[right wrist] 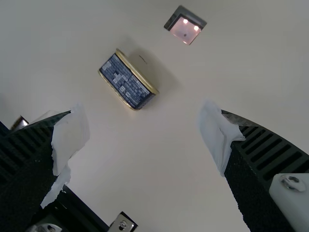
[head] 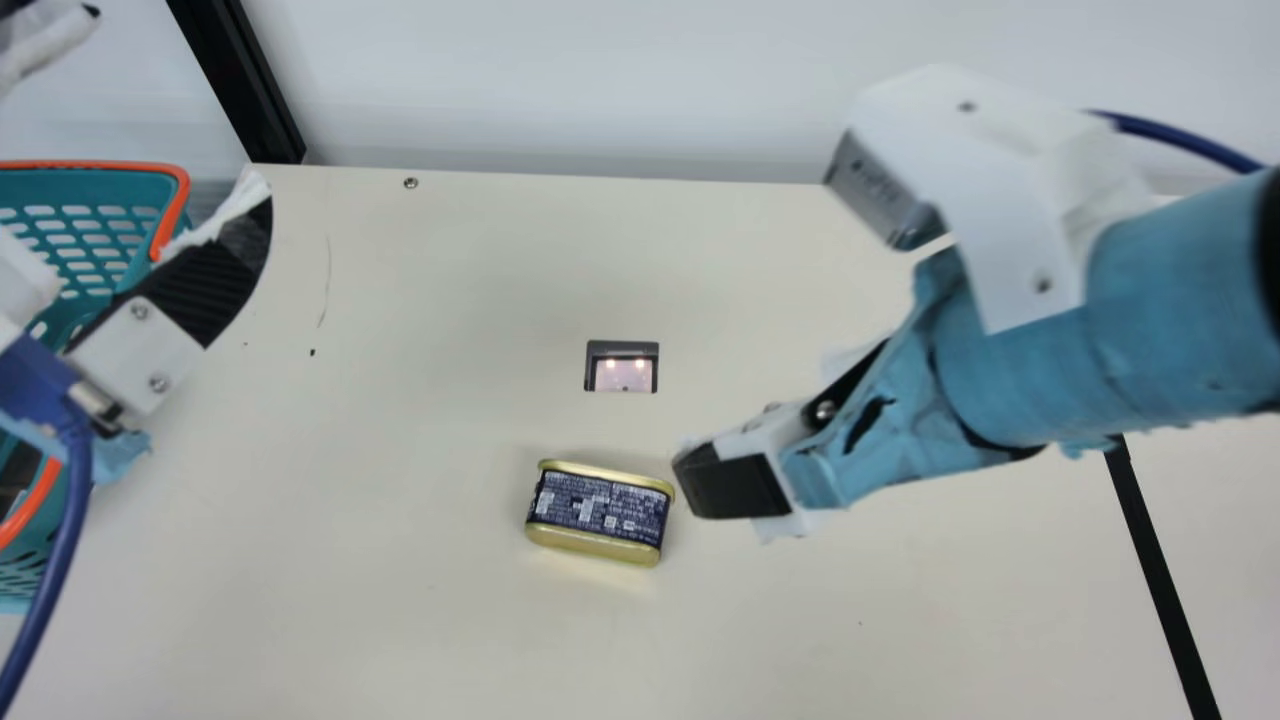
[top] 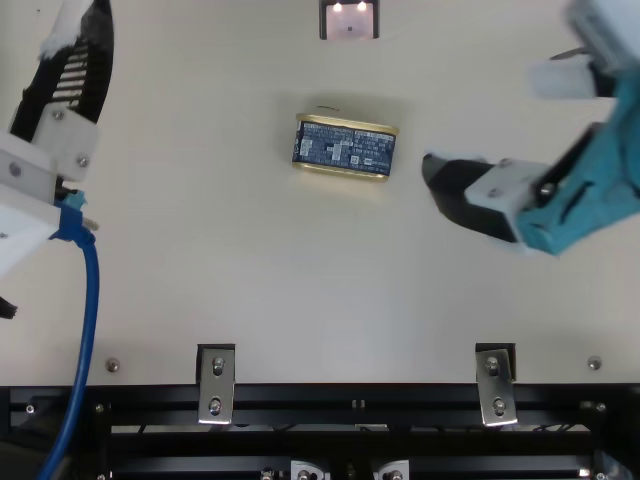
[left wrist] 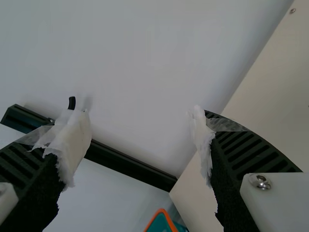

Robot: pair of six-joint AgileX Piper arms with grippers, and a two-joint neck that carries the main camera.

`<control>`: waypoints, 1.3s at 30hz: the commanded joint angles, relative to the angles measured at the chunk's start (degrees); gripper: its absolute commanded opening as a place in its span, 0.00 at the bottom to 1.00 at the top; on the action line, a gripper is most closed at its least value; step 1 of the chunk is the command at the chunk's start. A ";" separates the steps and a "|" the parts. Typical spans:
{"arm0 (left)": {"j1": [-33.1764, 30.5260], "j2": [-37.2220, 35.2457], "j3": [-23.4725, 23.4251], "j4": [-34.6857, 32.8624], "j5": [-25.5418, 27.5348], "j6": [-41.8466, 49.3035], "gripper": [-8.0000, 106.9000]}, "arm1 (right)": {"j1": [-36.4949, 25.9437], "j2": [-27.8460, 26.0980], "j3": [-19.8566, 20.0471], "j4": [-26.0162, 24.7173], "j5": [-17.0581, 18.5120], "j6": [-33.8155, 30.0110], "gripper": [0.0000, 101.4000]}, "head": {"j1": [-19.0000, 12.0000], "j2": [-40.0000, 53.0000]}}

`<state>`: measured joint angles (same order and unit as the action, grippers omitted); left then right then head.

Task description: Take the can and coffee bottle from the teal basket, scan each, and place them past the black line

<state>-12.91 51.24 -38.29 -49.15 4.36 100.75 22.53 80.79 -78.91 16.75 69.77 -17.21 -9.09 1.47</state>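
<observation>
The can (head: pixel 600 512), gold-rimmed with a dark blue label, lies on its side on the table (head: pixel 420 620), label side up, in front of the scanner (head: pixel 622 368). In the top view my right gripper (top: pixel 488 124) is open above the table to the can (top: pixel 345 148)'s right; the right wrist view shows nothing between the fingers of the gripper (right wrist: pixel 144 113). My left gripper (head: pixel 172 100) is open over the teal basket (head: pixel 95 200) at the far left, with nothing between its fingertips in the left wrist view, where the gripper (left wrist: pixel 139 116) faces the pale wall. The black line (head: pixel 1160 580) runs at the right.
A black upright post (head: pixel 245 80) stands behind the table's back left corner. A black metal frame (top: pixel 350 397) with brackets borders the table's near edge. A blue cable (top: pixel 85 330) hangs from my left arm.
</observation>
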 commanded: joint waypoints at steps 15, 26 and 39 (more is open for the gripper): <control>6.42 -5.18 9.03 17.06 2.41 -20.04 0.85 | 3.61 12.88 -1.40 -3.01 0.13 -8.72 1.00 | -0.14 -0.20; 7.98 -6.44 10.94 20.18 3.29 -23.61 0.85 | 5.83 18.54 -5.90 -3.58 0.13 -18.23 1.00 | -0.14 -0.20; 7.98 -6.44 10.94 20.18 3.41 -23.61 0.85 | 10.71 22.80 -8.15 3.58 0.13 -33.14 1.00 | -0.14 -0.20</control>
<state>-4.93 44.80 -27.35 -28.97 7.77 77.14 32.88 103.34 -86.98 20.04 69.92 -48.30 -9.09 1.47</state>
